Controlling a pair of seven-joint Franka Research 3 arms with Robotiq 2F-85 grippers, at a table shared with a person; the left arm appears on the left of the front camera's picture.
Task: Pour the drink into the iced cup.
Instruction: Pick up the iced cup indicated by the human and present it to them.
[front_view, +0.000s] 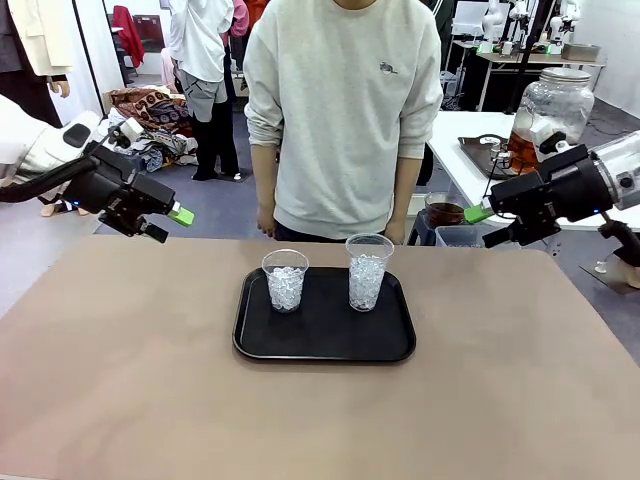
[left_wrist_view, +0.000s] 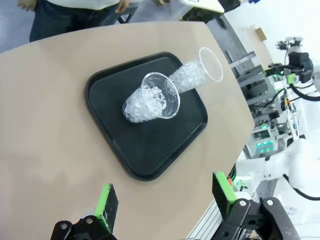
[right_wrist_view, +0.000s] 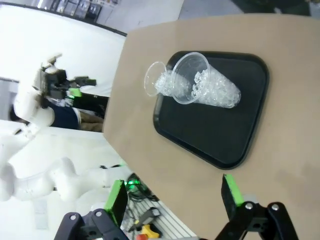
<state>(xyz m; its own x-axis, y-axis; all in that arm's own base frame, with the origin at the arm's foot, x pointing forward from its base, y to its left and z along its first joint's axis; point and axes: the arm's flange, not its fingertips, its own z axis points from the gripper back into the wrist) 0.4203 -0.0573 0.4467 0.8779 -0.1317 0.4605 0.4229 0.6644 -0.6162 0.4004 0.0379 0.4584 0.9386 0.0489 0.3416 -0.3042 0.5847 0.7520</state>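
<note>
Across the lower frame, tan surface (front_view: 110, 390), with a person (front_view: 340, 110) standing behind its far edge. Upper right, on a white side table (front_view: 452, 160): glass jar (front_view: 552, 105) holding the drink (front_view: 519, 152), amber and low, well apart from the rest. Centre: black tray (front_view: 325, 350) carrying two iced cups, short cup (front_view: 285, 281) left, tall cup (front_view: 368, 271) right. Left tool (front_view: 168, 225) and right tool (front_view: 488, 226) hovering mid-left and mid-right, both released, grasping nothing. Best to fetch the drink first, then tip slowly over one rim, minding splash off the ice.

Bright, even overhead light; soft shadows on the tabletop (front_view: 120, 380); sharp focus; wrist views bend at the edges.
</note>
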